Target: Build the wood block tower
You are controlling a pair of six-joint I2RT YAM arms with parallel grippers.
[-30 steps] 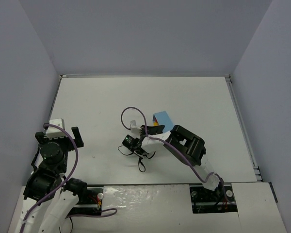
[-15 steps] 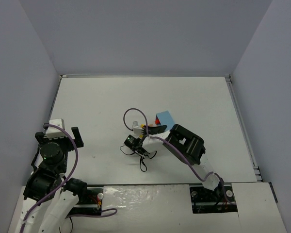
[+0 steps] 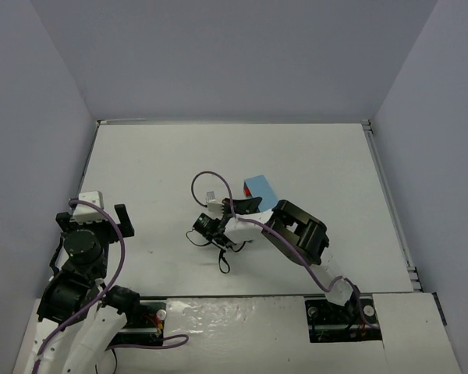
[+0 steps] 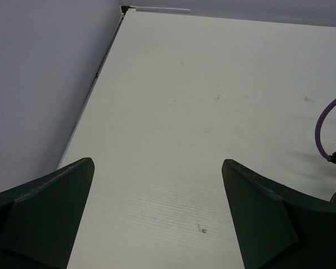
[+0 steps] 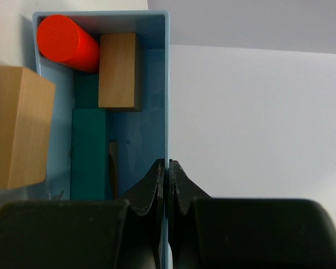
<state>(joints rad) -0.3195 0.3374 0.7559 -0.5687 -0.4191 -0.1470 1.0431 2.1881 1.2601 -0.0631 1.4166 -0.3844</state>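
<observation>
No stacked tower shows in any view. My right gripper is shut on the side wall of the light-blue bin. Loose blocks lie in the bin: a red cylinder, a tan block and a teal block. A larger tan block sits at the bin's left edge. In the top view the bin is held by the right gripper near the table's middle, with a bit of red at its left edge. My left gripper is open and empty over bare table at the near left.
The white table is walled by grey panels on three sides. A purple cable loops over the right wrist. The left wall and table edge run close beside the left gripper.
My right gripper shifted the bin slightly right, then back left, and the wrist turned. The left arm has not moved.
</observation>
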